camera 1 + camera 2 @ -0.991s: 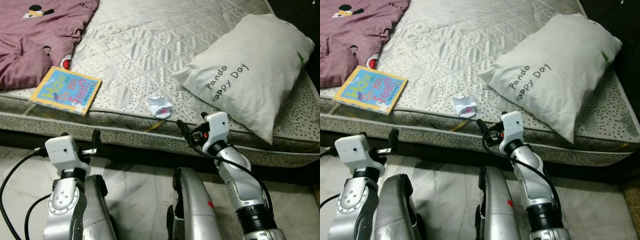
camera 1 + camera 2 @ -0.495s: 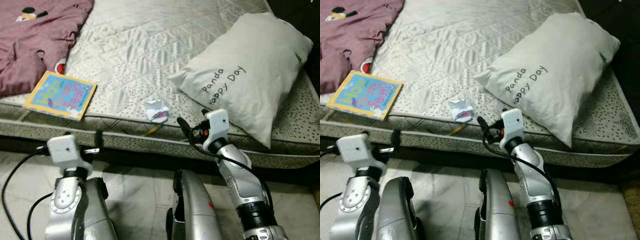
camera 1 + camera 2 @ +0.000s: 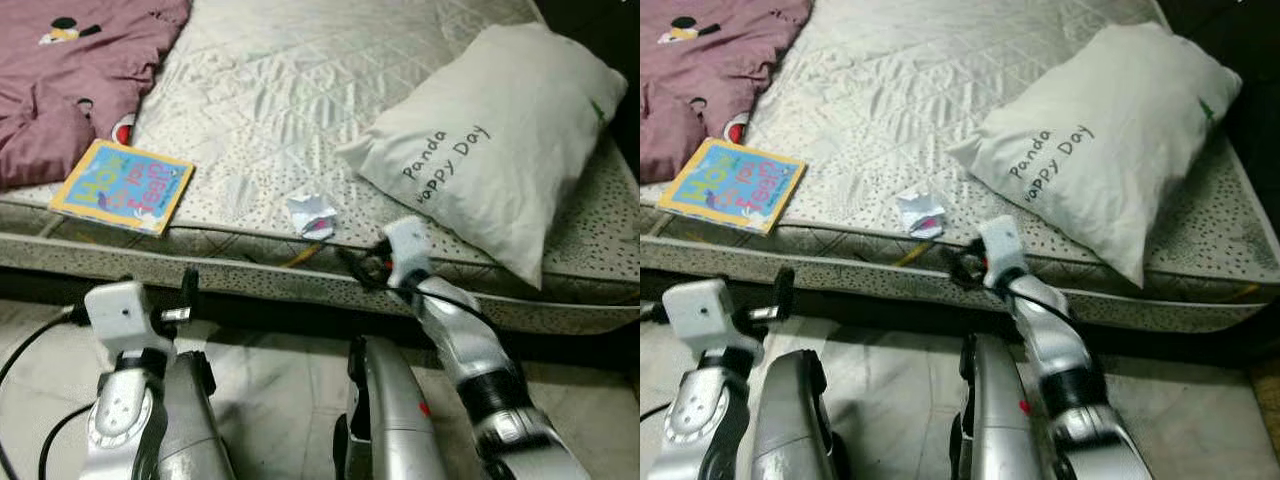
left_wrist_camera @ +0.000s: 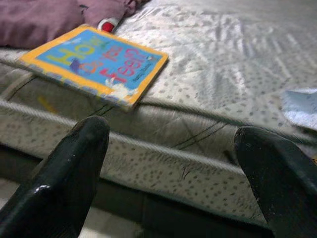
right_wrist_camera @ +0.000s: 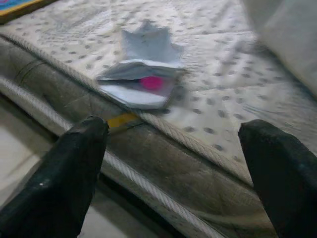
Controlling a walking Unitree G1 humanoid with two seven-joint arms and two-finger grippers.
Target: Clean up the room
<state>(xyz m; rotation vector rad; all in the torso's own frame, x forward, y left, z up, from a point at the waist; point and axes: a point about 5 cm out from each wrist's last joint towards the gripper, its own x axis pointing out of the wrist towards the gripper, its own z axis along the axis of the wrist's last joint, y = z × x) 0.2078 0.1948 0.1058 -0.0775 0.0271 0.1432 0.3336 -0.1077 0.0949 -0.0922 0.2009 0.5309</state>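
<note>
At the foot edge of the mattress point(image 3: 300, 90) the robot stood with both arms raised toward the bedding. Little of the tidying looked done, as I judged it: a crumpled wrapper point(image 3: 312, 215) lay on the quilted top just inside the near edge, a book point(image 3: 124, 186) lay flat near the same edge off to the robot's left, and a maroon garment point(image 3: 70, 80) sprawled over the far left corner. A pillow point(image 3: 490, 140) sat at the right side, printed with "Panda Happy Day". So 3 things at least were left to pick up or straighten (the pillow may have been fine where it was).

The right gripper point(image 5: 168, 163) was held low in front of the mattress edge, just short of the wrapper, with its 2 black fingers spread wide and nothing between them. From the right wrist view the wrapper sat roughly centred between the fingers, a little beyond their tips, which suggested it was the next thing to be taken. The left gripper point(image 4: 168, 168) hung below the edge near the book, also spread wide and empty.

The wrapper was a pale, creased scrap with a pink patch showing at its folded mouth. Its long axis ran more or less in from the mattress edge, and its ragged, peaked side pointed away from the robot, toward the middle of the bed. It touched neither the pillow nor the book.
</note>
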